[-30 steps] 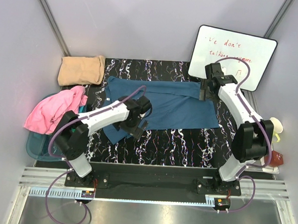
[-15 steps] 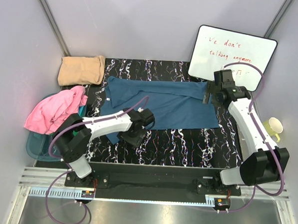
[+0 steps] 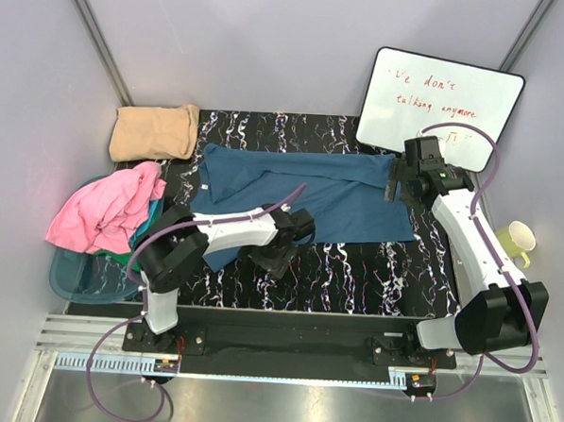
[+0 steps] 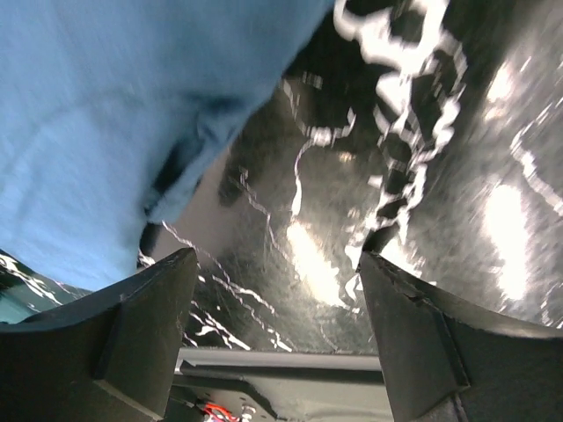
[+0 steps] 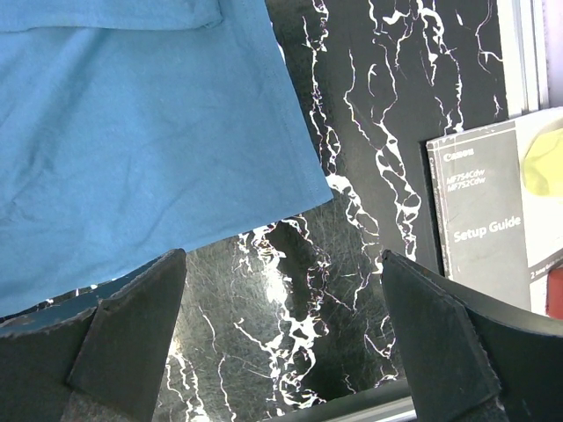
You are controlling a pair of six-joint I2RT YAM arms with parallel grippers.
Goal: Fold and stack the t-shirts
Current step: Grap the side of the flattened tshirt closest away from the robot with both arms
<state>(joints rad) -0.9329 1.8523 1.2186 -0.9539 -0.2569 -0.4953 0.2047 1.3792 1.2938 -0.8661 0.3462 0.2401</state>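
Note:
A dark teal-blue t-shirt [image 3: 311, 189] lies spread flat across the middle of the black marbled table [image 3: 345, 280]. It also shows in the left wrist view [image 4: 114, 114] and in the right wrist view [image 5: 132, 123]. A folded tan-beige t-shirt [image 3: 155, 132] lies at the back left. A pink t-shirt [image 3: 107, 207] drapes over a teal bin [image 3: 75, 276], with a bit of green cloth [image 3: 147, 230] under it. My left gripper [image 3: 278, 258] is open and empty over the shirt's near hem. My right gripper [image 3: 395, 184] is open and empty at the shirt's right edge.
A whiteboard [image 3: 439, 106] with red writing leans at the back right. A yellow cup [image 3: 513, 240] and a booklet [image 5: 484, 220] lie off the table's right edge. Grey walls close in both sides.
My left gripper has slid right along the shirt's near hem. My right arm swung outward and its gripper shifted slightly right at the shirt's right edge.

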